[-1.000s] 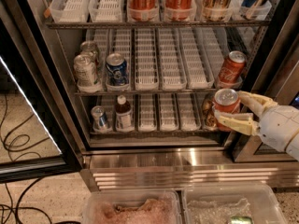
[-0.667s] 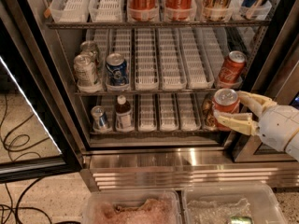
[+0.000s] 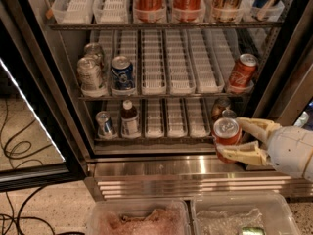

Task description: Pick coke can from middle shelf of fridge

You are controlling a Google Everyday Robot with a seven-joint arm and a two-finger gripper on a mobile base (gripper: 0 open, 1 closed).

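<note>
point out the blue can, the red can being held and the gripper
blue can (image 3: pixel 122 73): camera view, on its side wall.
held red can (image 3: pixel 226 129): camera view, on its silver top.
gripper (image 3: pixel 230 137): camera view, midway between its fingertips, lower right, in front of the fridge (image 3: pixel 161 168).

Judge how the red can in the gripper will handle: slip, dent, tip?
The red drink can sits upright in the gripper, low in front of the fridge. Smooth round metal: it may twist or slip under a light squeeze. Thin wall, likely dents if clamped hard. Tall and narrow, so probably tippy when set down.
</note>
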